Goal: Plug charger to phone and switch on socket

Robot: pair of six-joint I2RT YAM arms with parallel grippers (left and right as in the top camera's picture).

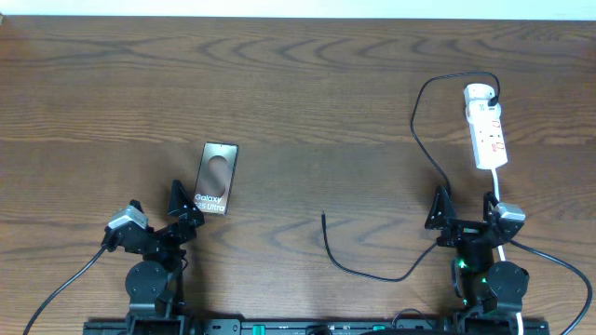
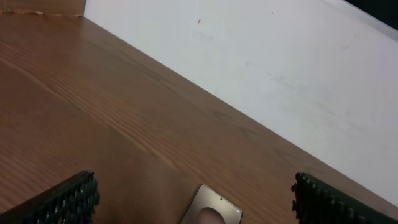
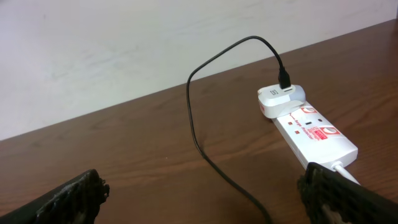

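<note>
End effectors (image 1: 155,200) (image 1: 464,205) wide open, empty

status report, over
Left gripper and right gripper open, empty. Charger plugged into socket, tip loose on table, clear of phone. Nothing in the way.

table (image 1: 279,84): your dark brown wood-grain top, under and ahead of left gripper (image 2: 196,199) and right gripper (image 3: 205,190) | wall (image 2: 280,68): plain white, beyond table's far edge | light: soft, even
</note>
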